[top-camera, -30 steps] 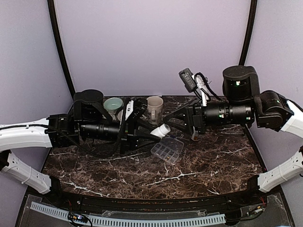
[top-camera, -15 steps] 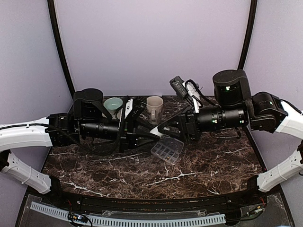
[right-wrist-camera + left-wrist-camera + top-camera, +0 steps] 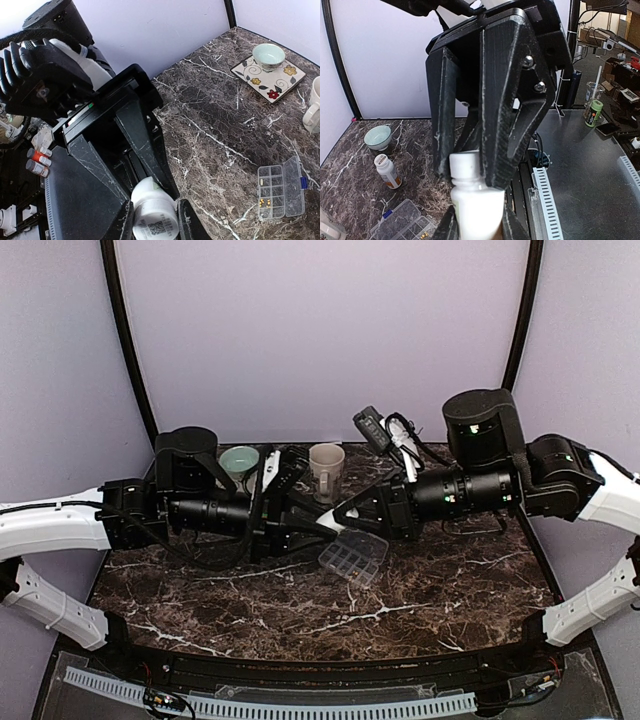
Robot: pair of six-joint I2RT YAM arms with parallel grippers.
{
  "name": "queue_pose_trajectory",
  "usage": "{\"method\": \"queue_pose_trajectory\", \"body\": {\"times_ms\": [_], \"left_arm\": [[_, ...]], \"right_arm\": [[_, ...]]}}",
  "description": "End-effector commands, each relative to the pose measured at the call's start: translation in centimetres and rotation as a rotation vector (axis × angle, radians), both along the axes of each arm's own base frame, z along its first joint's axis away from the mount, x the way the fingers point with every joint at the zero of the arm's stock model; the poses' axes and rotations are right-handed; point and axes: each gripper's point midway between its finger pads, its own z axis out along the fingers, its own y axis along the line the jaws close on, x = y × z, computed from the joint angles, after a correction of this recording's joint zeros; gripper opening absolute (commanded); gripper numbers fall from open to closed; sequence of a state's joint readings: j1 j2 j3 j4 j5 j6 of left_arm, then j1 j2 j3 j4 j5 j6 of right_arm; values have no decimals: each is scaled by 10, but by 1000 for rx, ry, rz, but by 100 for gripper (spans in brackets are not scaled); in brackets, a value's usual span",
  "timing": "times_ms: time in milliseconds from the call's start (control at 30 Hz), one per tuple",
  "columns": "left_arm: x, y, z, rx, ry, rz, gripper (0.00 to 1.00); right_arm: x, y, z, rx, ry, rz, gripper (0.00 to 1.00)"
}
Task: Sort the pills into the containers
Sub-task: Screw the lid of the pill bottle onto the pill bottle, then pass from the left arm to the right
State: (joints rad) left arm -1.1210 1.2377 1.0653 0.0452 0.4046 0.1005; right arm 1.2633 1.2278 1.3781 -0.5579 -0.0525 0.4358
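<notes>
The marble table (image 3: pixel 450 580) carries everything. Above its middle, the two arms meet tip to tip. The left gripper (image 3: pixel 476 227) is clamped on the body of a white bottle (image 3: pixel 479 202). The right gripper (image 3: pixel 152 225) is drawn in narrow on the bottle's other end, a finger pressed to each side. The bottle hangs in the air between them. At the back sit a patterned plate (image 3: pixel 289 80) bearing a green bowl (image 3: pixel 268 54), and beside it a mug (image 3: pixel 327 462). The tray (image 3: pixel 353 557) lies flat on the table just in front of the grippers, its lid open. A few pills (image 3: pixel 265 201) sit in its compartments.
</notes>
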Motion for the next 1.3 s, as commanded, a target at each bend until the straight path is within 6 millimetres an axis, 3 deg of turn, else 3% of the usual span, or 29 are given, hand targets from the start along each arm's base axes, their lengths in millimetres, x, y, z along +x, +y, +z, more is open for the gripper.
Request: {"method": "queue_pose_trajectory", "body": {"times_ms": [0,200,533,667,800,1100,1167,1267], "left_arm": [[5,3,12,-24,-26,25,0],[23,4,17,-55,-114,141,0],[37,-17,36,-122,-491,477,0],[49,-12,45,-139,-608,651,0],[57,-7,53,-164,-662,754,0],[61,-1,56,-175,-661,802,0],[62,0,54,-170,-654,803,8],[62,2,52,-163,-632,801,28]], "right_arm": [[-5,9,22,68,41,12,5],[5,26,-1,14,208,-91,0],[31,52,-31,1,438,-255,0],[40,56,-43,-14,490,-301,0],[47,59,-52,-24,514,-331,0],[54,59,-62,-56,478,-349,0],[56,58,-63,-56,471,-352,0],[59,55,-60,-55,446,-363,0]]}}
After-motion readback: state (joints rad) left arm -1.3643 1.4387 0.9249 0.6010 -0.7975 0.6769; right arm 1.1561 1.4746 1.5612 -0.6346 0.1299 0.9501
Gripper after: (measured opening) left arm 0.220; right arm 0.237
